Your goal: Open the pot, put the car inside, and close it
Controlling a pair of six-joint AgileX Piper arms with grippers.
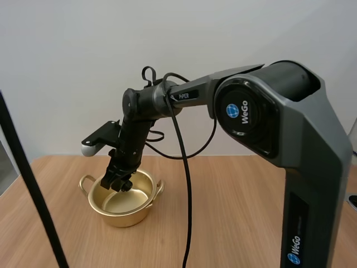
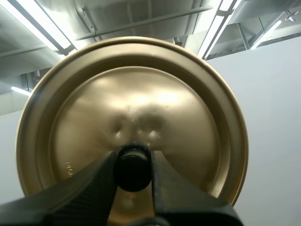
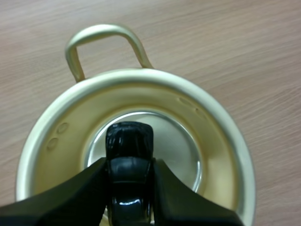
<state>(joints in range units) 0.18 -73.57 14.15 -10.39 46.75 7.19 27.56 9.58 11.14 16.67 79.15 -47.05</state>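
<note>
One hazard per item, biggest item first.

Table (image 1: 240,212): wooden, with bare top all round the pot. Anything let go outside the rim would likely skid away across it.

Pot (image 1: 125,215): gold, open and upright, standing on the table beneath the right arm. It looks thin and is probably light. A finger catching the rim on the way down or back out could tip it or shove it aside.

Lid (image 2: 141,94): gold, off the pot and held up in the air. The left gripper (image 2: 133,157) is clamped on its black knob (image 2: 133,169) and on nothing else. Judgement: on so small and round a hold the lid could swivel or slip, then meet the rim crooked at closing.

Car (image 3: 129,141): small, black and glossy. It is pinched between the fingers of the right gripper (image 3: 129,165) and hangs inside the pot's mouth, above the shiny floor. It does not touch the floor. Judgement: if released from a height it may bounce, clatter or roll up the wall. The glossy shell could also slide out of the pads early. It hangs off the middle of the floor, so sideways drift might put it against the wall.

Count:
- table: 1
- pot: 1
- loop handles (image 1: 85,181) on the pot: 2
- lid: 1
- grippers: 2, both loaded
- knob: 1
- car: 1
</note>
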